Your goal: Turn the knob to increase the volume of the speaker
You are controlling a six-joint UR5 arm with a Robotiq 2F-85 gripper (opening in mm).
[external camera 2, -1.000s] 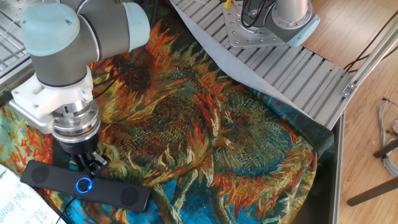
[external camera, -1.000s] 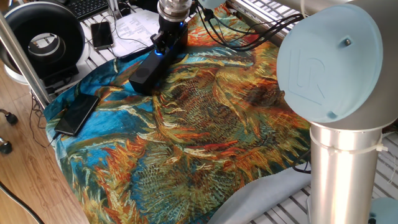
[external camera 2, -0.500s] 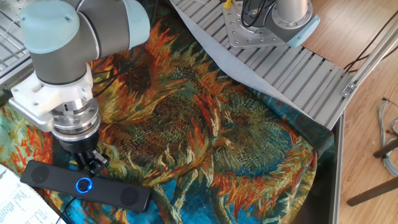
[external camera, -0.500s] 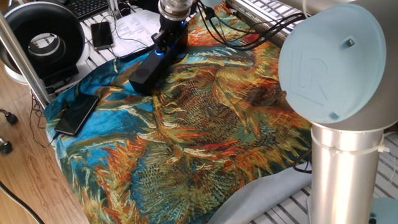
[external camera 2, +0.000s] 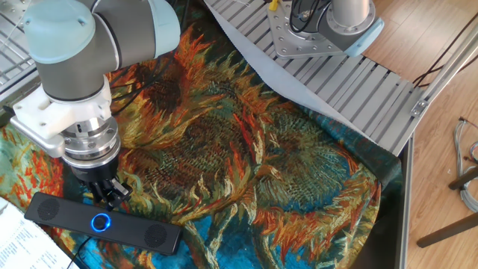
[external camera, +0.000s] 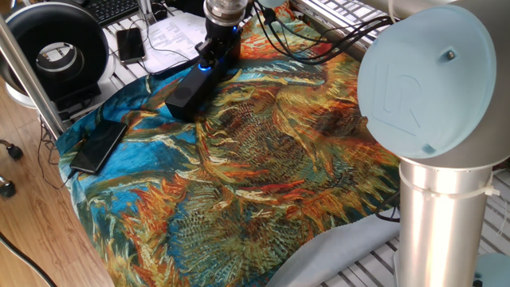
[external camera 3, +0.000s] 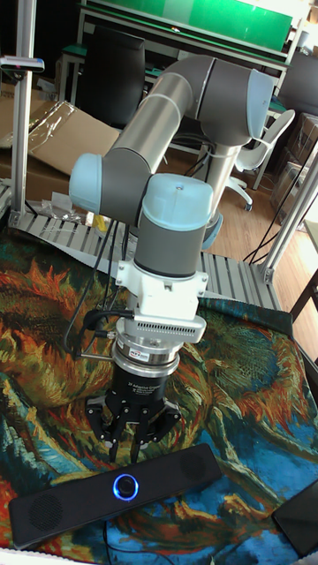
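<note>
The speaker [external camera 3: 115, 493] lies flat on the sunflower cloth [external camera 2: 246, 157] that covers the desk, near the cloth's edge. Its position matches the earlier frames. The knob [external camera 3: 125, 485] sits on the speaker's top face, between the two grilles, ringed in blue light and uncovered in the tall view and in the other fixed view [external camera 2: 99, 221].

The claw [external camera 3: 134, 440] hangs just above and slightly behind the knob, pointing down at a slight tilt. Its fingers [external camera 3: 115, 430] stand a little apart and hold nothing; no contact with the knob is visible. In the other fixed view the fingertips [external camera 2: 110, 196] appear just beside the speaker's back edge, clear of the blue ring.

Compared with one second ago, the wrist has shifted only slightly, by a barely measurable amount. The spread of the fingers looks unchanged, and so does the knob's glow.

In one fixed view a phone [external camera: 99, 146] lies on the cloth's near corner, well apart from the speaker [external camera: 194, 84]. Beyond it, off the cloth, stands a round black-and-white ring device [external camera: 56, 49].
</note>
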